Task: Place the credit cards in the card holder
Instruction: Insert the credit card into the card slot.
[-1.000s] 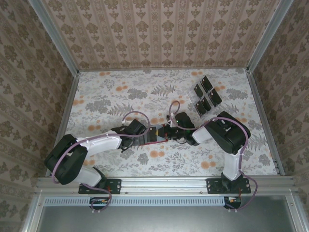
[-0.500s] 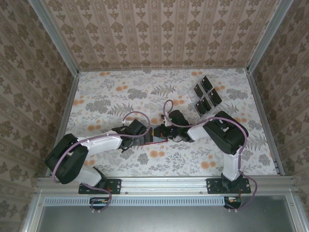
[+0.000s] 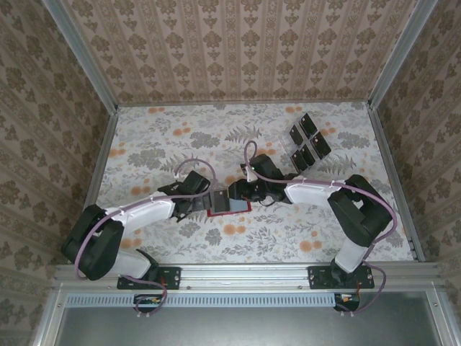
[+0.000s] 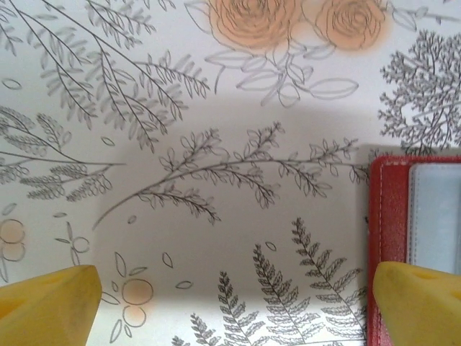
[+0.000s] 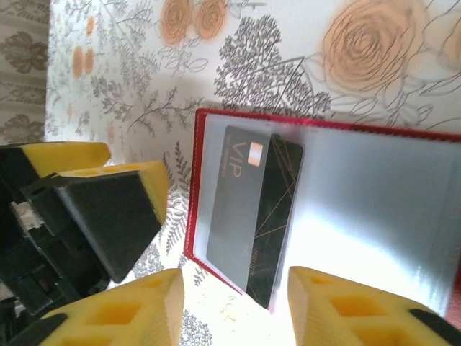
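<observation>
1. Since a second ago my right hand [image 5: 234, 285] has risen a little over the card holder, and its fingers have come apart from shut. My right elbow has swung out toward the bench's right side.
2. The card holder [image 5: 346, 202] now lies open and flat on the near middle of the bench, between my two hands. Its red rim frames pale grey pockets.
3. One dark credit card [image 5: 252, 209], marked VIP, lies in the half of the holder nearer my left hand. It is partly tucked under a pale pocket, with a dark strip left uncovered and one end reaching the holder's red edge.
4. My right hand hovers over that end of the card with its yellow fingers [image 5: 346, 310] moderately apart on either side. They grip nothing that I can see.
5. My left hand [image 4: 230, 303] is spread wide and holds nothing. It sits low over the bench just beside the holder, one yellow fingertip [image 4: 418, 299] at the holder's red edge and the other over bare floral cloth.
6. The remaining credit cards [image 3: 306, 144] lie in rows in a clear tray [image 3: 287, 149] at the far right of the bench, well apart from the holder.
</observation>
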